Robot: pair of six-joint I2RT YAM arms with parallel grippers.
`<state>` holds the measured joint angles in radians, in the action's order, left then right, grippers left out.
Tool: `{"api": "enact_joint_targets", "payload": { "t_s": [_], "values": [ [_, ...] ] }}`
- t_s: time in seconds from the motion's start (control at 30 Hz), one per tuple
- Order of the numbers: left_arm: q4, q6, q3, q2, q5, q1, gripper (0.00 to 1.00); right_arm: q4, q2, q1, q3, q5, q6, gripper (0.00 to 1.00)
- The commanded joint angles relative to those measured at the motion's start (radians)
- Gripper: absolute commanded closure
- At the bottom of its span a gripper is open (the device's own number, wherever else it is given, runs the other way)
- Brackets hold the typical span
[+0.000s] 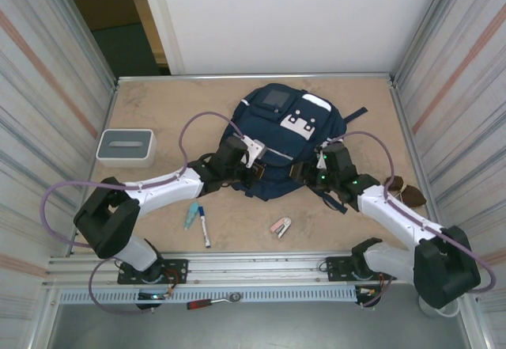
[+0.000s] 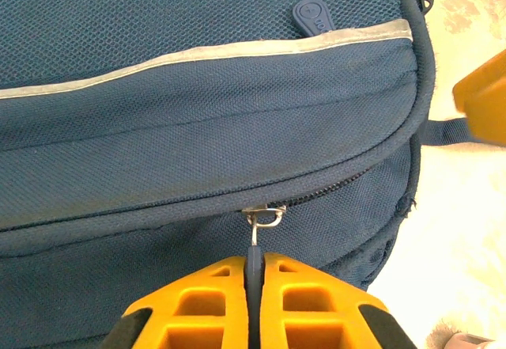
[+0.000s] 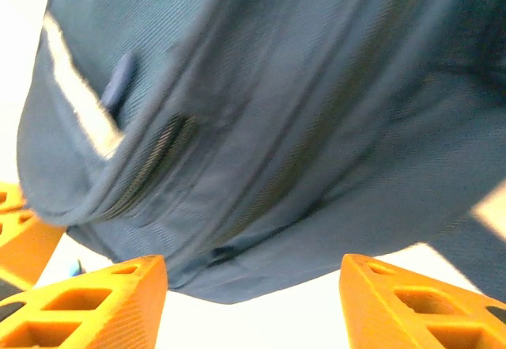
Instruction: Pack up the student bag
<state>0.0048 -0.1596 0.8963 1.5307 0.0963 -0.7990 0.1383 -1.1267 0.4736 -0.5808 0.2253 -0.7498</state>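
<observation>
- student bag (image 1: pixel 281 139): navy, lying flat at the centre of the desk (image 1: pixel 158 111), slightly toward the top of the overhead frame. Grey square panel and white patch face up.
- Left wrist view: the bag (image 2: pixel 198 88) covers most of the frame, with a white reflective stripe across the upper half. Zipper teeth show to the right of the slider.
- zipper pull (image 2: pixel 254 240): navy rubber tab hanging from the slider, lower centre of the frame, pinched between the orange fingers.
- left tool (image 2: pixel 254 274): clamped tight on the zipper pull, no gap between its fingers. In the overhead view it (image 1: pixel 241 155) sits at the bag's left side.
- right tool (image 3: pixel 251 274): jaws spread wide, gripping nothing. Bag fabric (image 3: pixel 277 127) sits just beyond the fingertips (view is blurred, can't tell if it touches). In the overhead view it (image 1: pixel 322 165) is at the bag's right side.
- Elsewhere on the desk:
  - grey-white box (image 1: pixel 126 147), far left, well apart from the bag
  - marker (image 1: pixel 204 225) and a teal item (image 1: pixel 191 216), lower left of the bag
  - small pink-white item (image 1: pixel 281 226) below the bag
  - brown item (image 1: pixel 405 189) at the right edge, beside the right arm
</observation>
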Motion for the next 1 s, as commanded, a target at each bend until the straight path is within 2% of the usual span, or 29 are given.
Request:
{"api": "enact_joint_targets", "payload": {
  "t_s": [0.0,0.3,0.37,0.5,0.57,0.73,0.97],
  "values": [
    [0.026,-0.012,0.022,0.003,-0.002,-0.004,1.0,-0.07,-0.077,0.048,-0.058,-0.056,-0.027,0.47],
    [0.023,-0.008,-0.005,-0.017,-0.019,-0.003,1.0,-0.13,-0.247,0.085,-0.123,-0.081,-0.003,0.53],
    [0.022,-0.007,-0.007,-0.02,-0.019,-0.004,1.0,-0.113,-0.257,0.085,-0.133,-0.11,0.007,0.62],
    [0.022,0.0,-0.022,-0.036,-0.043,-0.003,1.0,-0.074,-0.233,0.08,-0.119,-0.2,0.023,0.91],
    [0.017,0.004,-0.033,-0.05,-0.06,-0.001,1.0,-0.057,-0.207,0.068,-0.105,-0.228,0.035,0.99],
    [0.005,0.018,-0.064,-0.084,-0.078,0.046,1.0,-0.02,-0.138,-0.005,-0.075,-0.234,0.073,1.0],
    [-0.03,0.035,-0.088,-0.122,-0.106,0.108,1.0,0.011,-0.078,-0.117,-0.079,-0.15,0.151,1.0]
  ]
}}
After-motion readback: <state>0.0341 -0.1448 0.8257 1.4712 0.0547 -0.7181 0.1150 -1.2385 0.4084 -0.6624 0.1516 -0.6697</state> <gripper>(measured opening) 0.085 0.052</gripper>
